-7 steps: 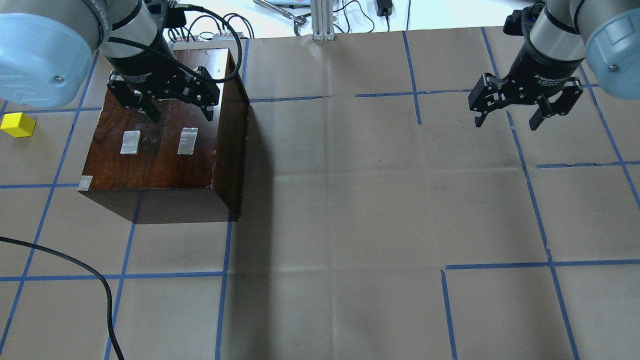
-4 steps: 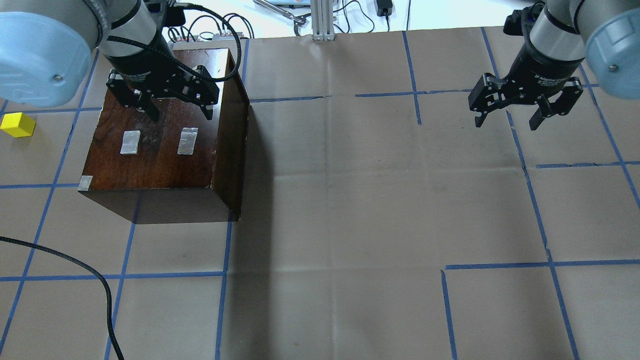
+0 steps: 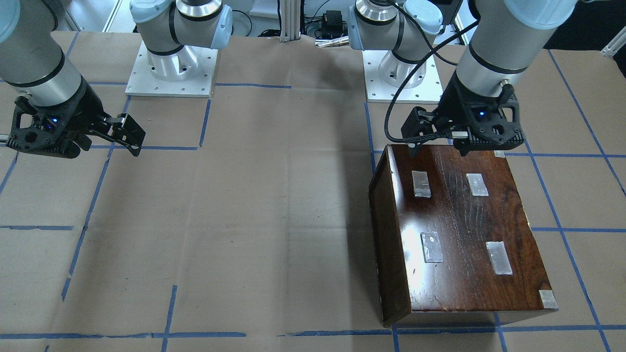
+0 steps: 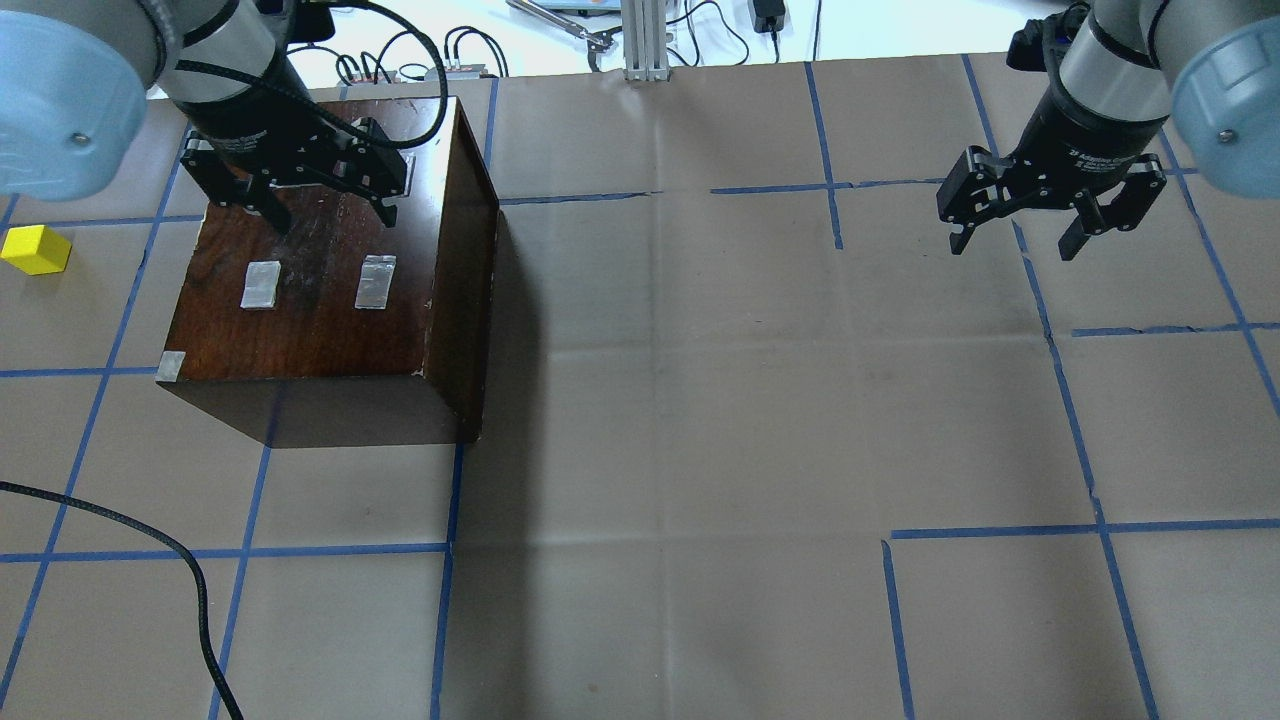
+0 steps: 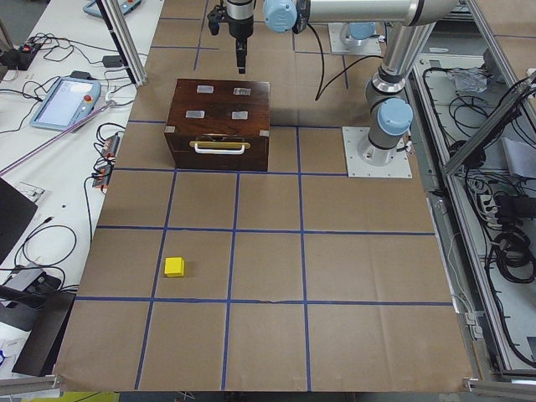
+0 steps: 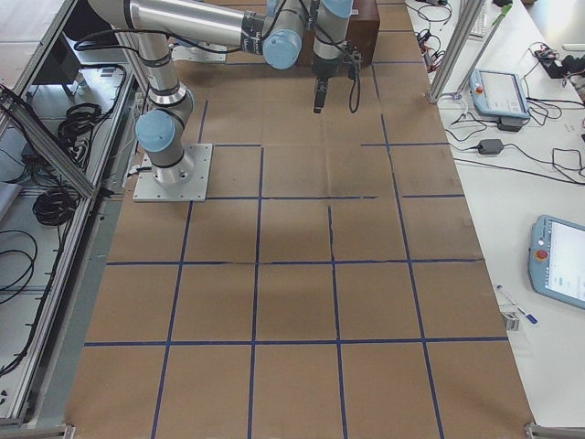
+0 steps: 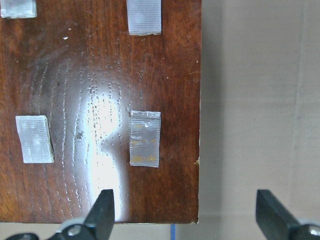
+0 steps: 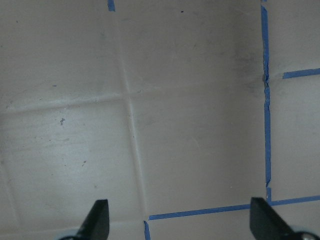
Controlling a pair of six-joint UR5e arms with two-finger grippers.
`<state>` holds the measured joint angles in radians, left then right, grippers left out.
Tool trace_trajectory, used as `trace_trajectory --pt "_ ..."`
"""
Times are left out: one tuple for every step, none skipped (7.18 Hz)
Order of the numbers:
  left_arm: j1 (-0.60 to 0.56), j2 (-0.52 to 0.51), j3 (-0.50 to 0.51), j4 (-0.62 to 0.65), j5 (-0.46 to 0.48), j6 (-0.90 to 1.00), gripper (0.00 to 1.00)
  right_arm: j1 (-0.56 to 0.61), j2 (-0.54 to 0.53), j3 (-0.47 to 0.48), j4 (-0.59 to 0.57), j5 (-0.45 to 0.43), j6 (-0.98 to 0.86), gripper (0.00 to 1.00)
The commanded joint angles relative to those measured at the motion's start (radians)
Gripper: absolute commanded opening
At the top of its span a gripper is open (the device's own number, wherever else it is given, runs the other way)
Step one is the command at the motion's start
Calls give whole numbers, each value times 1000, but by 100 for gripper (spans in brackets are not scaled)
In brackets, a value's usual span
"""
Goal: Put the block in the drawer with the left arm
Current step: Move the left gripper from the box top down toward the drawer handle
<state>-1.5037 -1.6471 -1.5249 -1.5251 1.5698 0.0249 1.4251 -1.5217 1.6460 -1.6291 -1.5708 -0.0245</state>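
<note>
The yellow block (image 4: 35, 250) lies on the paper-covered table left of the dark wooden box (image 4: 310, 300); it also shows in the exterior left view (image 5: 174, 266), well in front of the box (image 5: 219, 109). The pale wooden drawer tray is not in view; only the box's front with a pale handle (image 5: 219, 147) shows. My left gripper (image 4: 330, 215) is open and empty, hovering over the box's top near its far edge (image 7: 185, 215). My right gripper (image 4: 1013, 245) is open and empty above bare table at the far right (image 8: 177, 220).
The box top (image 3: 459, 234) carries several grey tape patches. A black cable (image 4: 190, 590) loops over the table's near left. Cables and gear lie beyond the far edge (image 4: 620, 30). Teach pendants lie on side tables (image 5: 63, 100).
My left gripper has moved left and toward the box's far edge, still open. The right arm and the block have not moved.
</note>
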Motion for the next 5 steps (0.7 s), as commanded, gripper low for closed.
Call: trace_trajectory --pt "121 1 5 3 -13 103 99 0 0 0 0 0 0 100" --pt "199 1 6 5 -19 175 99 0 0 0 0 0 0 100" --pt "273 -3 6 5 -22 269 99 0 0 0 0 0 0 100" --pt "337 -16 8 6 -24 352 99 0 0 -2 0 0 0 100" --pt "393 -26 8 8 -65 424 99 0 0 0 0 0 0 100"
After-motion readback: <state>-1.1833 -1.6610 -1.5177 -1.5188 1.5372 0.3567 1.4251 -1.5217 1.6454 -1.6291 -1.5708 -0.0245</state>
